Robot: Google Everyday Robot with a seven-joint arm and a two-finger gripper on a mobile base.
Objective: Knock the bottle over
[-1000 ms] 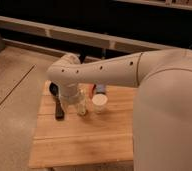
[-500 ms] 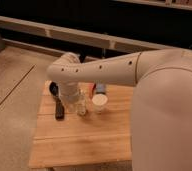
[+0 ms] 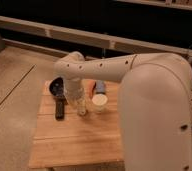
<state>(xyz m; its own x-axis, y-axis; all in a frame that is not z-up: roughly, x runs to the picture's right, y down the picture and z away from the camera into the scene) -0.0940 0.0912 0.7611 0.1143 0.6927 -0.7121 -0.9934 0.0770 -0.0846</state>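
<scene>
the white arm (image 3: 114, 70) reaches in from 3 o'clock over the wooden bench (image 3: 74, 142), and the gripper (image 3: 74, 94) hangs down at the bottle's 12 o'clock, right against its top. whether the gripper is released or clenched i cannot tell. the bottle (image 3: 82, 107) stands upright near the bench's far middle. a white cup (image 3: 99, 102) sits just beside it at 3 o'clock, a flat black bar (image 3: 60, 108) near at 9 o'clock.
</scene>
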